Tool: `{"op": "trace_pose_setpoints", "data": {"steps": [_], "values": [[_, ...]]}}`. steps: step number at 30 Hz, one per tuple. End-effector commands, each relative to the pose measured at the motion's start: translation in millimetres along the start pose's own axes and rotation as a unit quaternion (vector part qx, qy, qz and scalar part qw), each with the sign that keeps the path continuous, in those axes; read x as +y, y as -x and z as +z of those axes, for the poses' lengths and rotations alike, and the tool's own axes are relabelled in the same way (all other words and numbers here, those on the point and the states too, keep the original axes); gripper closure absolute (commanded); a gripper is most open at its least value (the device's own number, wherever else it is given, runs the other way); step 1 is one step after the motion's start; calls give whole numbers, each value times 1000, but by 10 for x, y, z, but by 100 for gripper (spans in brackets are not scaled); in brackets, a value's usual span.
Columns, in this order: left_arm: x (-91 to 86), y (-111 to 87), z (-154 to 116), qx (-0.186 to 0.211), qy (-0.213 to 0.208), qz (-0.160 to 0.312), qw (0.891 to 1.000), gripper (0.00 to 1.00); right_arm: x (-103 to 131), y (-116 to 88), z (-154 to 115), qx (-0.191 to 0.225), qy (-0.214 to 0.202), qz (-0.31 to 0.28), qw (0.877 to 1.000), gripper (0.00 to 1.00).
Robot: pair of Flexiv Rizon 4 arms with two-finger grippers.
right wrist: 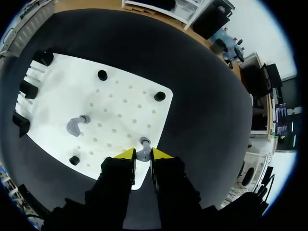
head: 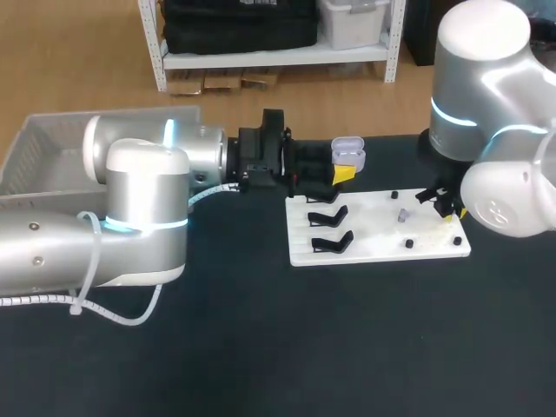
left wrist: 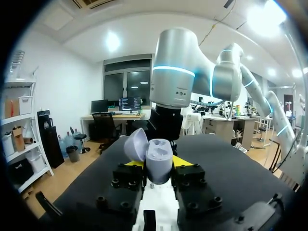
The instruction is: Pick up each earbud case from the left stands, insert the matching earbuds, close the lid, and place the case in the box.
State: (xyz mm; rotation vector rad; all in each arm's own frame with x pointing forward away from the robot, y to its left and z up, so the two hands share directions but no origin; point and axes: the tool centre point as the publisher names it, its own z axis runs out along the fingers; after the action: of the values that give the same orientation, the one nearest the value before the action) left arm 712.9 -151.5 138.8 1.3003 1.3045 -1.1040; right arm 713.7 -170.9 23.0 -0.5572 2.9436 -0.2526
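Looking down from the head view, you had the left arm (head: 139,187) stretched in from the left across the dark tabletop (head: 261,347). Its left jaws were closed on the earbud case (head: 348,158) from two sides. The case stood upright between the yellow tips, near the far left corner of the white board (head: 382,254) and just beyond the black stands (head: 328,217), with its lid (head: 347,142) swung open.

In the left wrist view the earbud case (left wrist: 159,166) filled the gap between those jaws, with a yellow tip against each flank. The lid (left wrist: 136,147) leaned back to one side. You could see in that view that nothing sat in its wells.

The right arm (head: 486,95) came in from the right, and its right jaws stood low over the board's right end. In the right wrist view they were nearly together, gripping one grey earbud (right wrist: 143,147) that lay on the board (right wrist: 120,91) close to its edge, a yellow tip on each side. A second earbud (right wrist: 76,126) lay on the board ahead of the jaws and off to one side, well apart from the first and untouched. Small black pegs (right wrist: 159,96) dotted the board, and the stands (right wrist: 29,89) lined its left end.

The pale box (head: 43,156) sat at the tabletop's far left, behind the left arm and well apart from the held case.
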Motion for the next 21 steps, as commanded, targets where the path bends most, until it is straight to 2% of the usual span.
{"op": "trace_pose_setpoints", "data": {"steps": [1,6,14,18,21], "values": [[-20,-13,0,-3,4,2,1000,100,-42,-33,-207,2,-6,6,1000,100],[-20,-13,0,-3,4,2,1000,100,-68,-111,-603,-15,6,18,1000,100],[-20,-13,0,-3,4,2,1000,100,71,-277,-1284,-41,15,-1,999,100],[-20,-13,0,-3,4,2,1000,100,221,-410,-1520,-29,13,-26,999,100],[-20,-13,0,-3,4,2,1000,100,221,-410,-1520,-29,13,-26,999,100]]}}
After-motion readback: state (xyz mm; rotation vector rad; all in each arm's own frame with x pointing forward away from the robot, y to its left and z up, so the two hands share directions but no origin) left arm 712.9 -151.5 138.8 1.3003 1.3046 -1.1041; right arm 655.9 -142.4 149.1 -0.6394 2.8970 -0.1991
